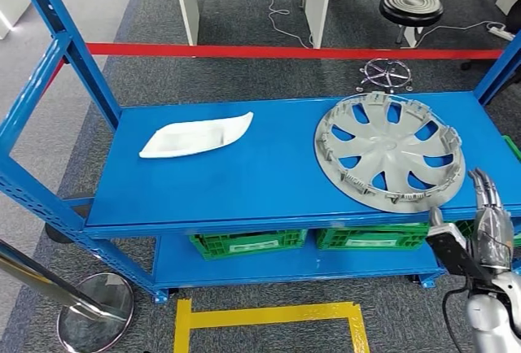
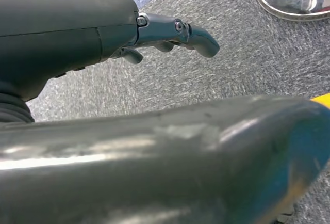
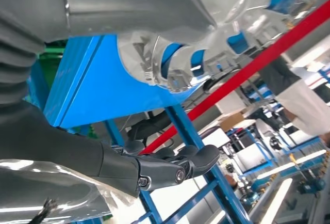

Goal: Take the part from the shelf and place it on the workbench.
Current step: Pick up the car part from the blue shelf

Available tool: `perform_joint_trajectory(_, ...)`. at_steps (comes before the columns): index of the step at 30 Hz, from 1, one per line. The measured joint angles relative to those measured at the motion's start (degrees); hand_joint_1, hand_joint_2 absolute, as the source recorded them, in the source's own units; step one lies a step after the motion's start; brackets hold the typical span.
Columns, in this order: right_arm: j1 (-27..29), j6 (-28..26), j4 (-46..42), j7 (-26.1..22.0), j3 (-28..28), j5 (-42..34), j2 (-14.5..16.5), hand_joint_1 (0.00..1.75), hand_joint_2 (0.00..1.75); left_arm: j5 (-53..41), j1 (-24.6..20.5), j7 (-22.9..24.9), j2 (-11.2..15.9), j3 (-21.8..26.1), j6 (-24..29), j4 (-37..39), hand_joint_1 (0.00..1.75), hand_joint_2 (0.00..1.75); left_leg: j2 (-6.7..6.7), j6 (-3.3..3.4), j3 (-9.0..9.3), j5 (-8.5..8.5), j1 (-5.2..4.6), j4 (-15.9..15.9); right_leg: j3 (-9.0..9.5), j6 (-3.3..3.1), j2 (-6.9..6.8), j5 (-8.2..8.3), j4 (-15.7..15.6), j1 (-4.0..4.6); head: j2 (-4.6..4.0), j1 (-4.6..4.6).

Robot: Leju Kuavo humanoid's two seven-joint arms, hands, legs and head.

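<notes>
Blue shelf [image 1: 277,182] on grey carpet, red barrier tape [image 1: 277,50] behind.
Right hand [image 1: 488,215] hovers, fingers spread and empty, just beside the silver hubcap [image 1: 388,150]; left hand [image 2: 171,33] hangs loosely extended, holding nothing.

Head view looks down on the blue shelf [image 1: 270,174], shared close-up with the right wrist view; left wrist faces floor.

Trim piece [image 1: 195,136] left on the shelf [image 1: 277,174], wheel cover [image 1: 389,150] right — crates [image 1: 248,241] beneath.

Workshop: blue steel shelf [image 1: 277,174], green crates [image 1: 249,241], floor tape [image 1: 270,315].
</notes>
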Motion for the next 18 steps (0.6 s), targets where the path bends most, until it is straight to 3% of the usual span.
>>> perform_joint_trajectory(7, -3.46, 0.61, 3.83, 1.96, 2.27, 4.69, -1.51, 0.00, 1.75, -1.27, -0.25, 0.85, 0.05, -0.36, -0.01, 0.00, 0.00, 0.00, 0.00, 0.00, -0.01, 0.00, 0.00, 0.00, 0.00, 0.00, 0.00, 0.00, 0.00, 0.00, 0.00, 0.00)
perform_joint_trajectory(18, -6.08, 13.07, 5.39, -0.38, 9.92, 2.09, -6.41, 0.00, 1.75, -2.29, -0.34, 1.02, 0.13, -1.33, -0.07, 0.00, 0.00, 0.00, -0.01, 0.00, -0.01, 0.00, 0.00, 0.01, 0.00, 0.01, -0.02, 0.01, 0.00, 0.00, 0.00, 0.00)
